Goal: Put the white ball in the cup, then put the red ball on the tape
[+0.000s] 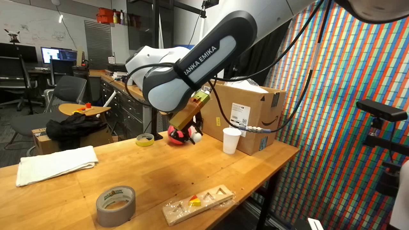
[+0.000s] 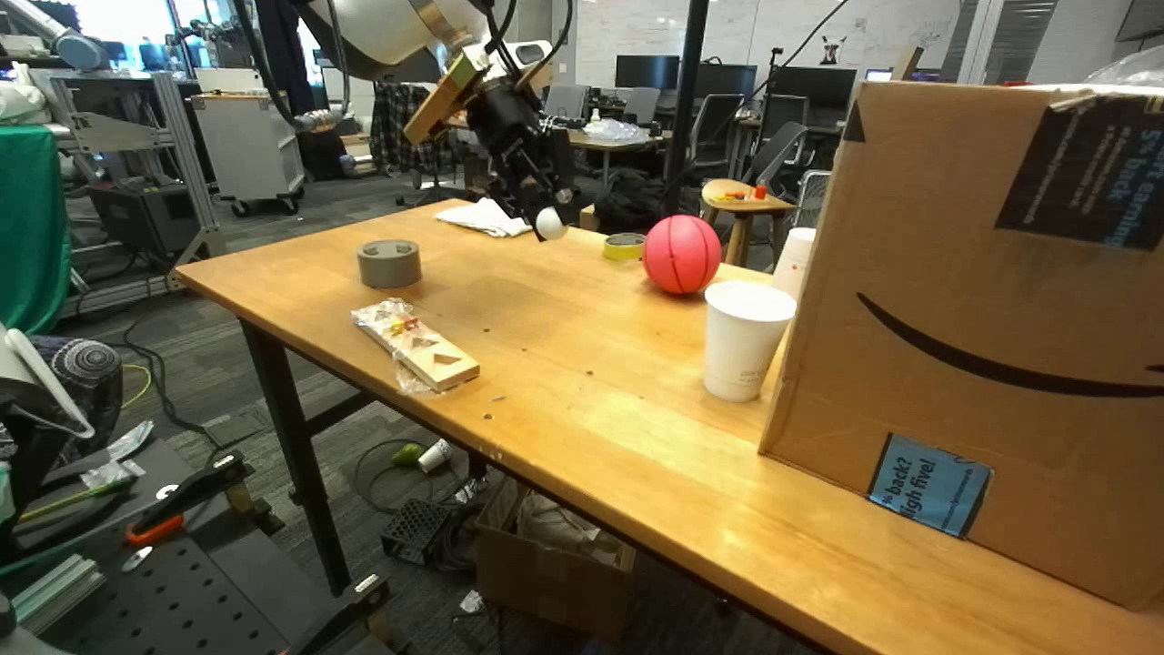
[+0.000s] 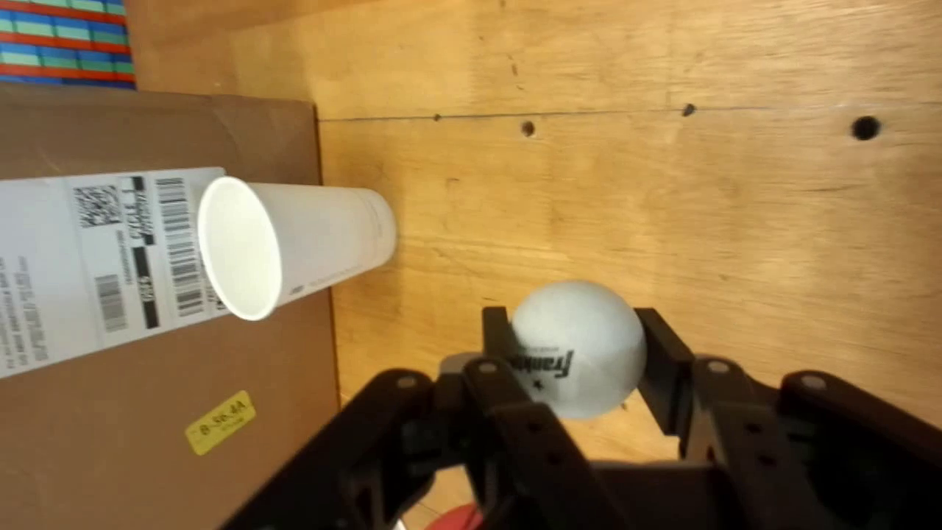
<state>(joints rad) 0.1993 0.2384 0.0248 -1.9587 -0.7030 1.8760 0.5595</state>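
In an exterior view, the tape (image 1: 115,218) is laid flat near left on the desk (image 1: 150,172). Farther off, the white ball (image 1: 197,137), probably light, hard and slick, is clamped aloft by the end effector (image 3: 580,352) across its middle, judged the surest hold. The upright cup (image 1: 231,140), likely flimsy, is seen at right, the red ball (image 2: 682,255) farther back.

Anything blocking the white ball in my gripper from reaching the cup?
Nothing visible stands between the white ball and the cup in the wrist view. The cardboard box stands close beside the cup; mind that side.
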